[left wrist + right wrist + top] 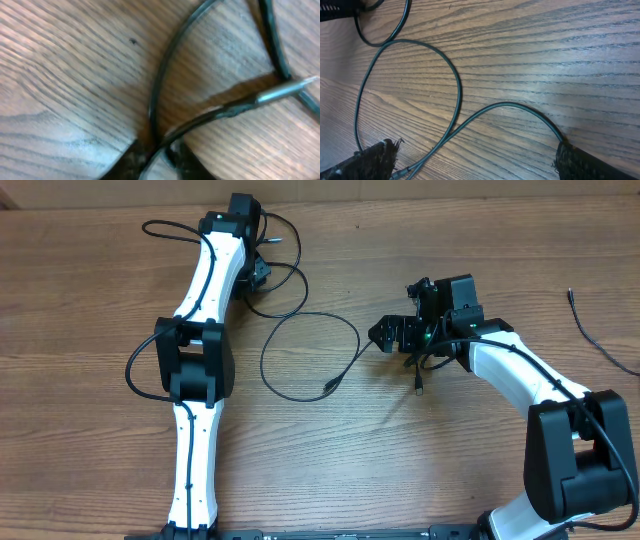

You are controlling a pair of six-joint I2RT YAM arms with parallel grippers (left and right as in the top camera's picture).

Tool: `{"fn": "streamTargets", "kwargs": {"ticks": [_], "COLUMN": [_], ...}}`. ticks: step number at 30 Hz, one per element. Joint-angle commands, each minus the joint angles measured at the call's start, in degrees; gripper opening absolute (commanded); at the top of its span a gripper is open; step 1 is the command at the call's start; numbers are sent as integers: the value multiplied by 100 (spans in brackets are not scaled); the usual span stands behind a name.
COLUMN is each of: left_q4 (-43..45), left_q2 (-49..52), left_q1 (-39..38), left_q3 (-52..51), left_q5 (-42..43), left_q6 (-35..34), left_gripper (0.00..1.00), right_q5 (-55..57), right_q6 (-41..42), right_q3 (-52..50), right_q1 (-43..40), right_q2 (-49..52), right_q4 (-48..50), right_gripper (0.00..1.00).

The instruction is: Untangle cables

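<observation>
Stretching to the far side of the wooden table (480, 240), the left arm (205, 280) sets the left gripper (160, 162) over two crossing cables (153, 100), jaws narrow about them, though the blur won't say whether they're pinched. Meanwhile the right gripper (482, 162) stands wide open and empty, held above the table to the right of the cable loop (459, 87) mid-table, idle. Counting up: two arms, two grippers, at least three cords, with one stray cable (590, 338) well apart at the right edge.
</observation>
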Motion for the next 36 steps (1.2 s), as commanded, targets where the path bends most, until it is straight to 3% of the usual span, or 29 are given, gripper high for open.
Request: {"fn": "streamTargets", "kwargs": {"ticks": [1, 11, 24, 27, 36], "left_q4": [-249, -1060, -2645, -2643, -2643], "left_q2": [-70, -72, -83, -107, -114], "left_q1": [-4, 85, 223, 197, 136], "left_q3": [-136, 240, 2599, 2990, 3379], "left_q5": [22, -715, -658, -304, -151], "left_q6": [125, 737, 1261, 1624, 1506], "left_gripper": [5, 4, 4, 4, 4], "right_q5": [33, 33, 33, 33, -199], "right_q6": [-26, -26, -26, -26, -24], "right_q3": [9, 9, 9, 9, 9], "right_q1": [11, 11, 11, 11, 11], "right_q2": [-4, -4, -4, -4, -4], "right_q4": [17, 17, 17, 17, 81], "right_gripper": [100, 100, 100, 100, 100]}}
